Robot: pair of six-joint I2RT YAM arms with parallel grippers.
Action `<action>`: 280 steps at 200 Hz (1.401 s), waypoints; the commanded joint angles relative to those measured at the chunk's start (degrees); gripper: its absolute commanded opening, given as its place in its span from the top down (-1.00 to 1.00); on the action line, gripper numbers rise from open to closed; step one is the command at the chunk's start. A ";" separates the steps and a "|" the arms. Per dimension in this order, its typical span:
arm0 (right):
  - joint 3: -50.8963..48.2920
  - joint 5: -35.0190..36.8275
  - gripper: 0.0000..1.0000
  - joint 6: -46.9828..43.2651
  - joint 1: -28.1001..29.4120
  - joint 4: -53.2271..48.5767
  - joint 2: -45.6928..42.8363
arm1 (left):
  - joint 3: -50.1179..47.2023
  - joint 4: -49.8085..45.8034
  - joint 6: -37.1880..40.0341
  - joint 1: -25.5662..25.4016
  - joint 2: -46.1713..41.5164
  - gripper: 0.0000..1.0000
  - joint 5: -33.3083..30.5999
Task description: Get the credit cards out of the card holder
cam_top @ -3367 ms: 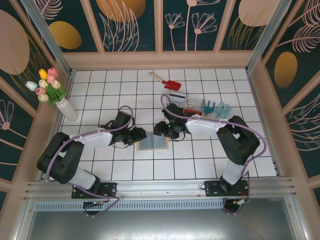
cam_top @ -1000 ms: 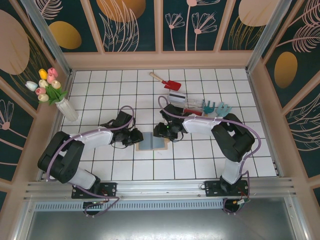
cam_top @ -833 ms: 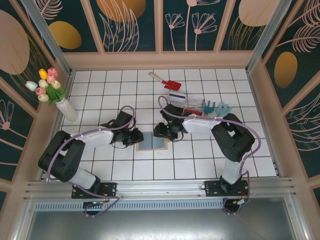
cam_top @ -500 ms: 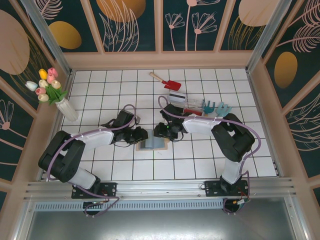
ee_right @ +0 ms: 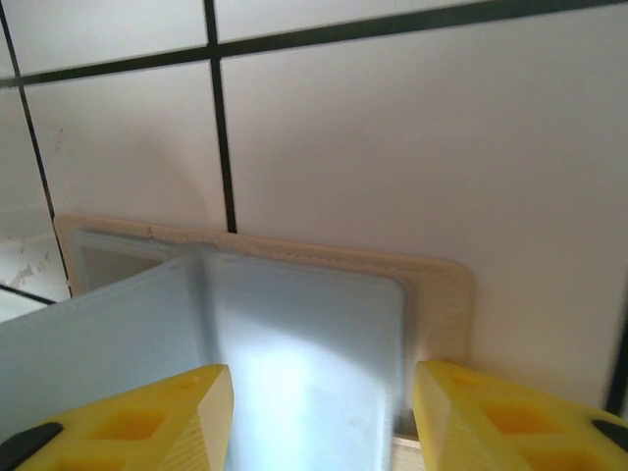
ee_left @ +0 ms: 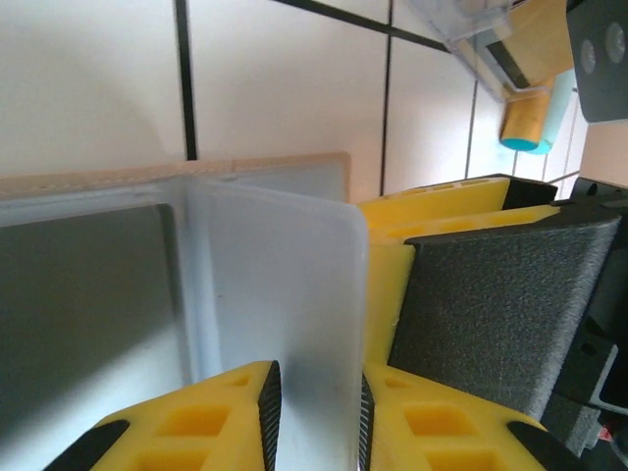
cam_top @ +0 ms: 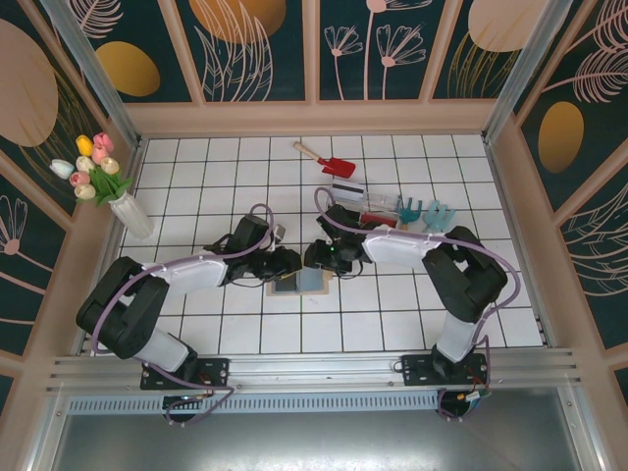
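Your left tool point(ee_left: 314, 392) has its jaws part open around the card holder's point(ee_right: 314, 314) upright pale inner leaf, likely to bare its pockets; your right tool point(ee_right: 319, 412), jaws apart, straddles the other half

Staged robot test cell, not a real home or kitchen. My two arms are bolted to an aluminium rail point(cam_top: 314, 365) at the near edge. I work on a white tiled floor point(cam_top: 196, 177) with black grout, boxed in by wood-framed wall panels point(cam_top: 260, 44) printed with leaves and flowers on dark teal. The rest is props: a vase of tulips point(cam_top: 130, 214), a red toy shovel point(cam_top: 329, 160), and a clear plastic tray point(cam_top: 378, 206) beside teal toy garden tools point(cam_top: 440, 214).
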 commanded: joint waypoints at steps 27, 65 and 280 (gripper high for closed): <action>-2.63 8.42 -0.13 5.16 -1.21 -1.36 -8.94 | 0.70 6.96 -3.84 -2.74 3.54 0.34 0.79; -3.05 9.31 -0.14 5.10 -1.58 -0.85 -11.25 | 0.96 6.68 -3.62 -3.22 4.30 0.32 -0.51; 1.07 -0.30 0.09 4.42 4.11 0.80 0.04 | -2.51 -12.62 0.01 1.70 -7.26 -0.02 -16.03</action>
